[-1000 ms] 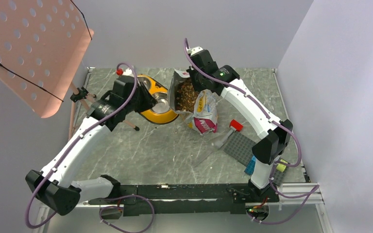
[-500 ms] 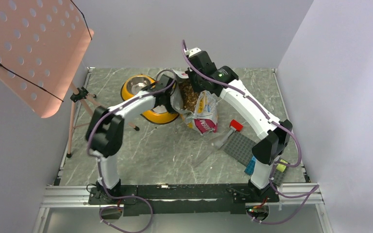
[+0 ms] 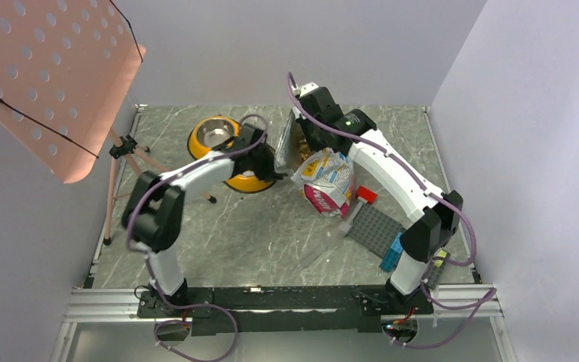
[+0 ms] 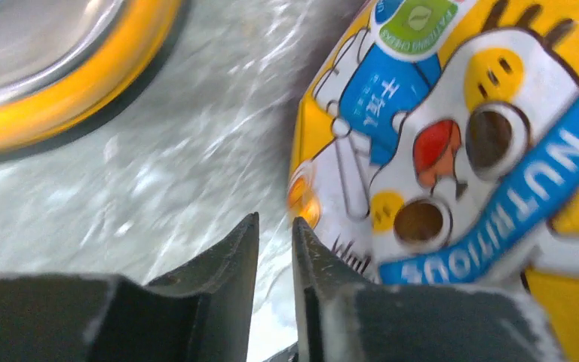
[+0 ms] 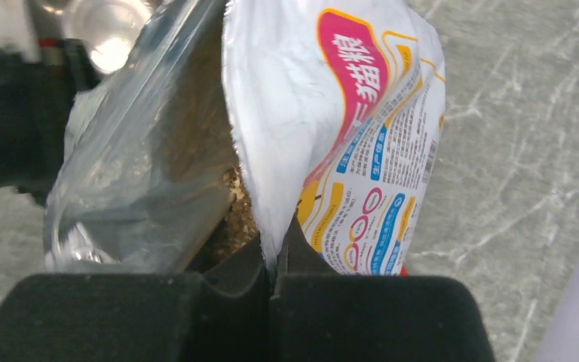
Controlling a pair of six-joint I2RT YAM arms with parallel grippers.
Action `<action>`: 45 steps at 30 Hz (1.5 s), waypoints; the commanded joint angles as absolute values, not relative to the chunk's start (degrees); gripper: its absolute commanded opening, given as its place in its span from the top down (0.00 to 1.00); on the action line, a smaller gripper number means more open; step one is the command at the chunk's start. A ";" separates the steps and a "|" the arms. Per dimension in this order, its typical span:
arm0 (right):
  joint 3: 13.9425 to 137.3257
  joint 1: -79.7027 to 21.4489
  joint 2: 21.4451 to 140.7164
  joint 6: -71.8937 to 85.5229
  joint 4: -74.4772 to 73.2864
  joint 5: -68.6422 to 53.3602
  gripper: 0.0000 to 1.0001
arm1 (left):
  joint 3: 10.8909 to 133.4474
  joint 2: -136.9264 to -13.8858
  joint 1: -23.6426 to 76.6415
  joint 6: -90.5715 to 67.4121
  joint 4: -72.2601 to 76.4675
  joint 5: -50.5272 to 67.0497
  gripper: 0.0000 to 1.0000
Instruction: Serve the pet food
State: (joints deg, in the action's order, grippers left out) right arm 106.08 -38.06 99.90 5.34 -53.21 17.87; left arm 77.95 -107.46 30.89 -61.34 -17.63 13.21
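The pet food bag point(image 3: 328, 181) is glossy white, pink and yellow, and stands at mid table with its mouth up. Brown kibble point(image 3: 294, 147) shows inside its mouth. My right gripper point(image 3: 307, 142) is shut on the bag's white top edge; in the right wrist view the edge point(image 5: 271, 188) runs into my gripper point(image 5: 275, 243), with kibble point(image 5: 237, 207) just left. My left gripper point(image 3: 274, 162) is at the mouth's left flap. In the left wrist view its jaws point(image 4: 275, 220) are slightly open, with only the table between them, beside the cartoon print point(image 4: 460, 113). The yellow double bowl point(image 3: 198, 143) lies left of the bag.
A pink perforated music stand point(image 3: 45, 75) on a tripod point(image 3: 124, 147) stands at the far left. A grey studded baseplate point(image 3: 373, 226), a red block point(image 3: 366, 194) and a blue brick point(image 3: 390, 256) lie right of the bag. The bowl's rim point(image 4: 60, 83) is close to my left fingers.
My left arm swung from over the bowl to the bag's left flap. The bag shifted a little right, and its mouth narrowed.
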 commanded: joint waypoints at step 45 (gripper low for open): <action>92.38 -36.30 84.43 10.99 -43.72 7.63 1.00 | 47.78 -45.10 38.92 -27.72 -24.02 8.40 0.45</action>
State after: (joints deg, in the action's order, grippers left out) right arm 92.07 -38.22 88.16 7.07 -43.62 9.63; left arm 51.66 -50.57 32.08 -35.31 -29.63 6.85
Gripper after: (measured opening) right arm 0.007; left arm 0.555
